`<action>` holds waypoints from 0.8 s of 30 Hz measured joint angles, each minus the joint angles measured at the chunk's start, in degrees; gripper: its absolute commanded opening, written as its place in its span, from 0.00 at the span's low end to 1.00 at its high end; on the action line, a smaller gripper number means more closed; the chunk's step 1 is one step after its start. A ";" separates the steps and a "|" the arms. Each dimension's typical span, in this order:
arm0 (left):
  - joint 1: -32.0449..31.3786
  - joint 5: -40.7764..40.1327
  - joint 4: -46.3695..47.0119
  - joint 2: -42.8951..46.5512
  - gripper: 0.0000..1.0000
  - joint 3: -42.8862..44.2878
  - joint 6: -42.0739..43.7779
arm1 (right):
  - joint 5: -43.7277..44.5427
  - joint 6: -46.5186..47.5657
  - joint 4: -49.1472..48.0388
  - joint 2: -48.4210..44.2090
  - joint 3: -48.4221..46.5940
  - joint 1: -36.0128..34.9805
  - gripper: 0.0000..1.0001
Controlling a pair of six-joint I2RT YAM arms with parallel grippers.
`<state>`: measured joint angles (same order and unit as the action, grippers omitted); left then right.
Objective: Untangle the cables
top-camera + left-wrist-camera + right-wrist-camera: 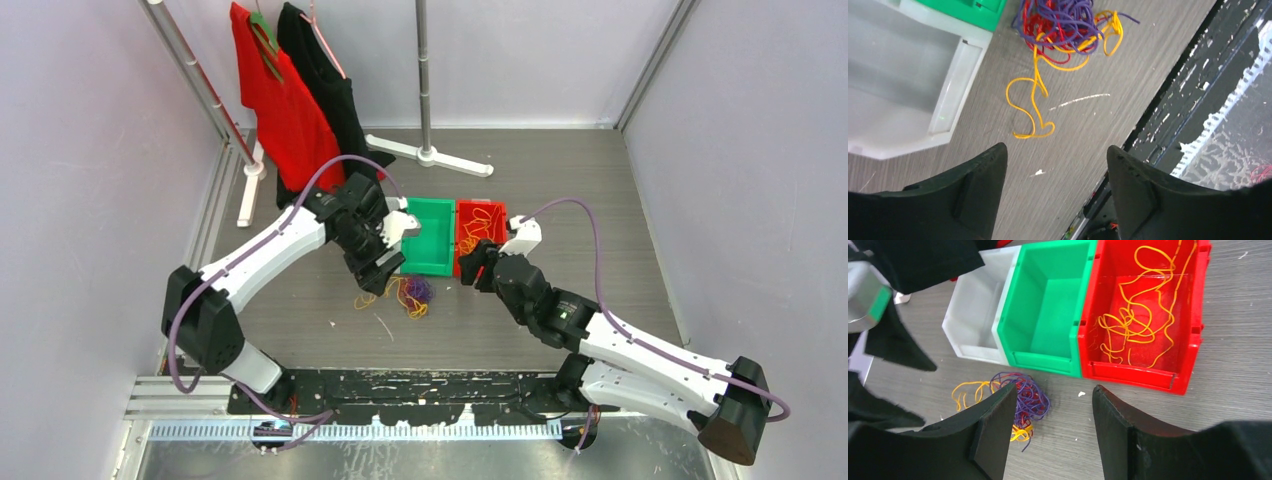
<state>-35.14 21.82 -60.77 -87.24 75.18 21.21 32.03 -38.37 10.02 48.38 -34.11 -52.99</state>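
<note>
Nearest the arm bases, the tangle (410, 293) of orange, purple and red cables is seen lying on the grey table (600, 180), just in front of the bins. From the left wrist, one orange strand (1033, 100) is seen trailing out of the wad across the bare wood grain. Just above and to the left of it, the left gripper (1055, 150) is held with its jaws spread wide; nothing is gripped between them. On the other side, the right gripper (1054, 388) is held over the table near the wad, its jaws likewise parted and empty.

Behind the tangle, three bins are lined up side by side, touching. The white bin (955, 315) is on the left and the green bin (1040, 361) in the middle. A loose orange cable (1138, 325) is seen lying loopy inside the red bin (1138, 375) on the right.

At the back, a red shirt (285, 100) and a black shirt (320, 70) are hung on a rack, and a white stand (430, 155) is planted beside them.
</note>
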 measured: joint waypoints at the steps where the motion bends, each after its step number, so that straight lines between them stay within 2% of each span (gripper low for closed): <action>1: 0.00 0.17 0.87 -0.79 0.73 0.00 -0.15 | -0.87 0.39 -0.20 0.00 0.00 0.00 0.62; 7: -0.02 0.83 5.03 -5.29 0.66 -0.76 -0.61 | -3.56 1.27 -0.79 -0.02 0.04 0.20 0.58; 10: 0.00 0.79 6.23 -6.05 0.57 -1.88 -0.61 | -4.26 1.55 -1.77 -0.48 0.42 0.24 0.58; 12: 0.00 0.72 7.17 -6.16 0.49 -2.75 -0.37 | -4.68 1.84 -2.82 -1.09 1.03 0.24 0.58; 15: -0.02 0.76 8.15 -6.19 0.27 -3.65 -0.15 | -5.44 2.08 -4.48 -1.81 2.32 0.26 0.59; 17: -0.02 0.81 9.03 -6.19 0.13 -4.09 0.04 | -6.12 2.14 -5.66 -1.90 3.23 0.35 0.62; 19: 0.00 0.79 9.62 -6.16 0.03 -4.37 0.20 | -6.93 2.23 -6.51 -1.90 3.98 0.37 0.68; 21: -0.02 0.55 9.66 -6.14 0.00 -4.39 0.15 | -7.56 2.34 -7.45 -1.90 4.46 0.52 0.78; 24: 0.00 0.11 8.11 -5.84 0.00 -3.61 0.11 | -8.70 3.37 -9.81 -1.88 5.03 0.61 0.85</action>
<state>-35.14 21.93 -52.66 -93.08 71.57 21.32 23.33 -35.00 0.21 46.50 -29.08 -52.38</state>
